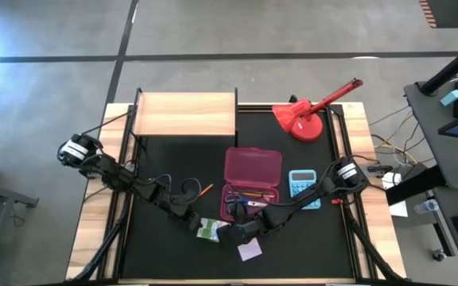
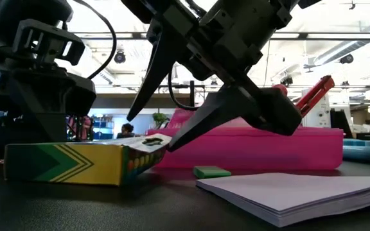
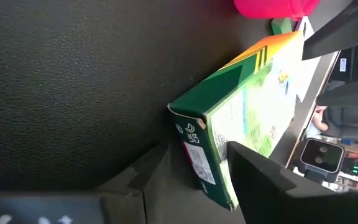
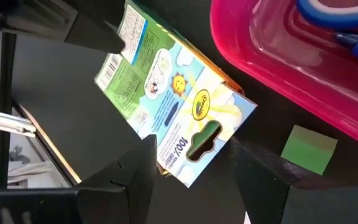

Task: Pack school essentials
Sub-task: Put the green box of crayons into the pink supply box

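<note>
both arms on the crayon box

left end effector [image 1: 195, 225] and right end effector [image 1: 230, 233] each straddle an end of the crayon box [image 1: 209, 230], fingers parted around it, flat on the bench [image 1: 165, 254] beside the pink case [image 1: 252, 181]; green eraser [image 4: 309, 149] nearby.

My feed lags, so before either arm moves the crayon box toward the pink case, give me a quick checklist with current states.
1. Left hand astride one end of the crayon box: ok, one finger on each side.
2. Right hand astride the opposite end: ok, fingers flank the hang-tab end.
3. Firm hold by either hand: cannot tell; gaps show beside the box, contact unclear.
4. Box flat on the table: ok in the low view.
5. Pink case open to receive: ok, lid back, scissors and an orange pencil already inside.
6. Path clear: ok, green eraser lies off the box's hang-tab end; sticky notes close by.
</note>
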`<state>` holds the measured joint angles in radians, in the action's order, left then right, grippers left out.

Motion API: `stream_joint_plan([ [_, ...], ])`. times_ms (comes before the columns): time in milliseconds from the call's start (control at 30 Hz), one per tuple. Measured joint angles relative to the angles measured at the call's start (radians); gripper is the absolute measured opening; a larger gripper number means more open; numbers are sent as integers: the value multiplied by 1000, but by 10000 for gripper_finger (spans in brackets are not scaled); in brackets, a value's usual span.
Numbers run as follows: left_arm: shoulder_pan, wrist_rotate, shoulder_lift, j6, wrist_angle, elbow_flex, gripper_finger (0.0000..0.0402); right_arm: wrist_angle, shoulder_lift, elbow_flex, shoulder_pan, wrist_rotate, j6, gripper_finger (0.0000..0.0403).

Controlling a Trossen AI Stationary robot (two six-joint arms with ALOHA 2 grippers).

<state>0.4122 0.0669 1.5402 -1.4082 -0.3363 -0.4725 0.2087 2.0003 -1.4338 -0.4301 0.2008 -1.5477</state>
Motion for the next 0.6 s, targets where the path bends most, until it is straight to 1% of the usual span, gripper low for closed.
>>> stream_joint_plan([
  [167,0,-4,0,0,3,0,144,9,-65,0,-7,8,12,187],
  [233,0,-4,-1,1,5,0,144,17,-98,-1,-29,56,-20,187],
  [333,0,-1,-1,8,7,2,144,15,-117,-3,-91,159,-119,187],
  [500,-9,6,-2,28,9,3,144,14,-81,-3,-178,267,-319,187],
  [600,-22,11,-3,38,12,4,144,10,-36,-1,-186,279,-371,187],
])
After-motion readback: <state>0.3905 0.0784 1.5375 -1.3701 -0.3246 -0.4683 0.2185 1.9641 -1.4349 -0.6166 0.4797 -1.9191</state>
